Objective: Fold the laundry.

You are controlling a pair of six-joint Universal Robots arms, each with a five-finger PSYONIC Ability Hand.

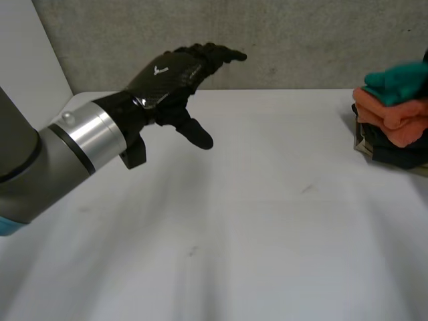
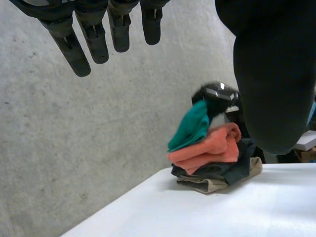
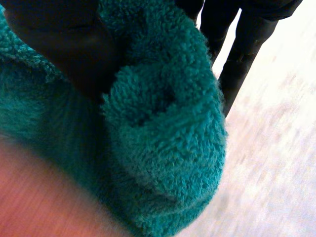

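The left hand [image 1: 167, 77] hovers over the white bench [image 1: 267, 234], its fingers [image 2: 81, 54] straight, slightly spread and holding nothing. Well beyond those fingertips, the right hand [image 3: 59, 44] pinches a teal towel [image 3: 163, 133] between thumb and fingers, on top of a stack of folded laundry [image 2: 217, 170], with an orange towel [image 2: 210, 148] just beneath it.

White table [image 1: 234, 234], folded laundry pile [image 1: 394, 124]

The laundry stack [image 1: 391, 134] on the counter [image 1: 267, 221] is cut off by the head view's edge and its teal towel [image 1: 396, 81] is blurred there, the right hand [image 3: 69, 47] pinching that towel is mostly buried in its fleece, and the left hand [image 2: 271, 74] blocks part of the stack in the left wrist view.
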